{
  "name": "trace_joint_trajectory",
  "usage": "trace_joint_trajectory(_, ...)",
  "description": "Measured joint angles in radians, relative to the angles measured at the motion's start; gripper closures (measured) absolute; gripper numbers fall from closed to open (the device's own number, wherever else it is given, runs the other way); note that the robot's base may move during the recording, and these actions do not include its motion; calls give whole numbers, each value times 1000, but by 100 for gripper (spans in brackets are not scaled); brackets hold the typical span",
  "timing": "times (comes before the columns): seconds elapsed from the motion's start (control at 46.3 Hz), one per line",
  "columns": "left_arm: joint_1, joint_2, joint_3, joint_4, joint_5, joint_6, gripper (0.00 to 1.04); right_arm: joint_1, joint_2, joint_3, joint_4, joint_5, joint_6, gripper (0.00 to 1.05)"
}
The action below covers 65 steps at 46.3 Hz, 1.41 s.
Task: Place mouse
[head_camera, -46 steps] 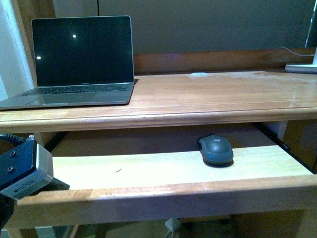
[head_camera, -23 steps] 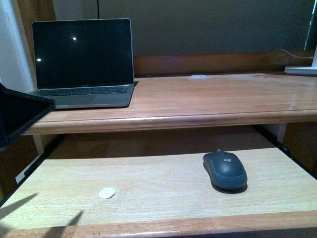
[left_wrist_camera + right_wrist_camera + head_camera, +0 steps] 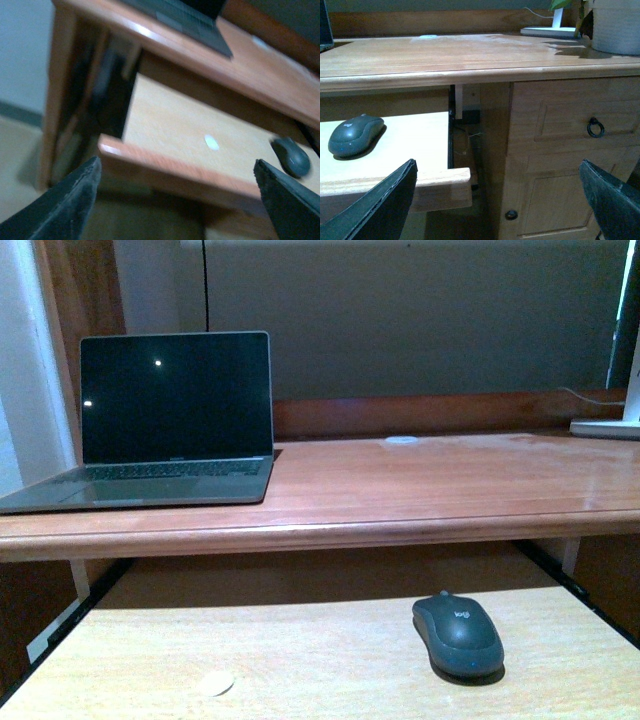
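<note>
Entry: mouse placement, both arms clear of the work.

Position of item: mouse [image 3: 458, 636] sits upright on the pull-out tray [image 3: 300, 660], toward its right side, below the desk surface [image 3: 420, 480] and apart from the small white disc [image 3: 216, 683] on the tray's left. Nothing touches it. Open laptop [image 3: 175, 400] at the left of the surface above.

Risks, as I judge them:
- The lip of the surface overhangs the back of the tray. A steep lift or a high approach could knock an arm or the mouse against it.
- The shell is smooth and domed. A pinch high on the dome could let it squirt out. Grip low on the flanks.
- Where the mouse should go is not evident. A careless set-down near the laptop could bump it.
- The left wrist view is blurred, so aim from it is unreliable.

Arm pose: neither arm shows in the front view. Left fingers [image 3: 70, 205] are spread wide, empty, held outside the tray's front left corner and angled down across it. Right fingers [image 3: 385, 210] are likewise spread and empty, low, about level with the tray's front edge, facing the pedestal with its ring-pull drawer [image 3: 595, 127], the mouse off to one side.
</note>
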State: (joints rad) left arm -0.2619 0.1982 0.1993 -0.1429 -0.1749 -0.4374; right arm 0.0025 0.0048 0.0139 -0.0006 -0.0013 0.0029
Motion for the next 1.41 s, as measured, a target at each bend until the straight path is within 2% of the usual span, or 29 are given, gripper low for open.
trace_joint_trajectory(0.065,3,-72,-76,128,-68,164,27,0,0,0,0,1,0,7)
trace_joint_trajectory(0.173,34,-102,-113,148,-35,320,44,0,0,0,0,1,0,7)
trace_joint_trajectory(0.281,80,-119,-129,148,2,382,62,0,0,0,0,1,0,7)
trace_joint_trajectory(0.303,88,-122,-131,148,12,391,65,-3,2,2,-3,-11,4,7)
trace_joint_trajectory(0.346,143,-135,-134,141,95,405,75,-37,45,25,-69,-147,105,7)
trace_joint_trajectory(0.389,216,-144,-138,141,161,415,85,-44,127,40,-27,-203,212,7)
trace_joint_trajectory(0.497,253,-152,-143,141,169,418,103,-40,270,61,145,-154,269,7)
trace_joint_trajectory(0.627,256,-188,-187,142,174,423,102,7,489,121,383,-72,281,7)
trace_joint_trajectory(0.757,256,-192,-192,141,174,425,102,129,711,185,548,10,261,7)
trace_joint_trajectory(0.908,256,-192,-192,141,174,426,102,317,964,298,636,63,214,7)
trace_joint_trajectory(1.102,256,-192,-192,141,174,426,102,475,1157,406,664,106,134,7)
trace_joint_trajectory(1.254,256,-192,-192,141,174,426,82,572,1277,458,680,155,71,7)
trace_joint_trajectory(1.405,256,-192,-192,141,175,426,56,625,1387,520,674,215,28,7)
